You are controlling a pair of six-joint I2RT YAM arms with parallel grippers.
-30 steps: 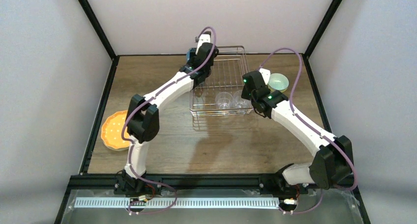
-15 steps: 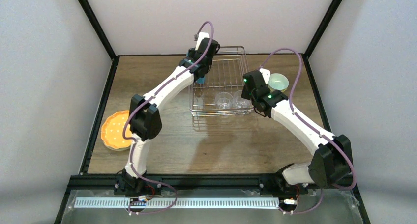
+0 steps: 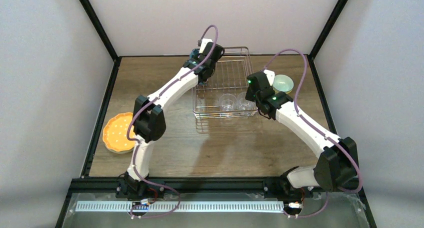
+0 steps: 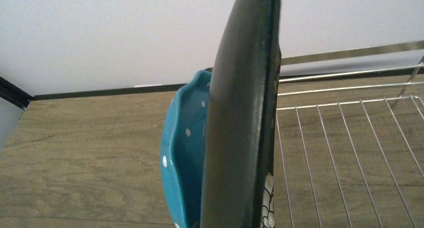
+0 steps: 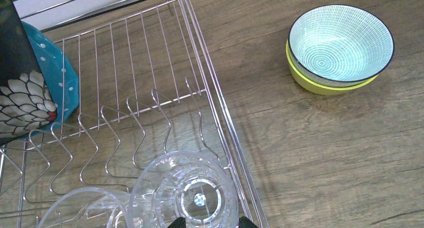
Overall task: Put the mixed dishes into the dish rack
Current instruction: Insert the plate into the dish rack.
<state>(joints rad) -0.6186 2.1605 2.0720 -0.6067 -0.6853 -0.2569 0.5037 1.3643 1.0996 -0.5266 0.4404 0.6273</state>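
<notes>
**Left arm reaches farther back along the rack, right arm holds its spot**

Since a second ago the left arm has stretched on toward the far left corner of the rack (image 5: pixel 214 88), and the right arm hasn't budged. Left gripper (image 3: pixel 202 78) first: it points down over the rack's left side, and its wrist view is filled by the black plate (image 4: pixel 240 113), upright and edge-on, dead centre. The fingers are out of frame, but by that line-up it's clamped narrowly on the plate. Tucked just beside it on the left stands the blue plate (image 4: pixel 182 153), white dots showing, also on edge. The right wrist view shows the black plate's floral face in front of the blue one at the rack's left.

Over to the right gripper (image 5: pixel 208 222): it's above the rack's near right corner, with the fingertips apart and just peeking in on either side of a clear cup (image 5: pixel 200 198). Whether they're pressing on the glass, I can't tell. A second cup (image 5: pixel 80 208) sits just left of it, both in the rack's near end.

Outside the rack, on the table (image 5: pixel 325 153) to its right, the mint bowl (image 5: pixel 340 43) is nested in the yellow-green bowl (image 5: pixel 312 85). Well away at the table's left edge lies the orange plate (image 3: pixel 118 133).
</notes>
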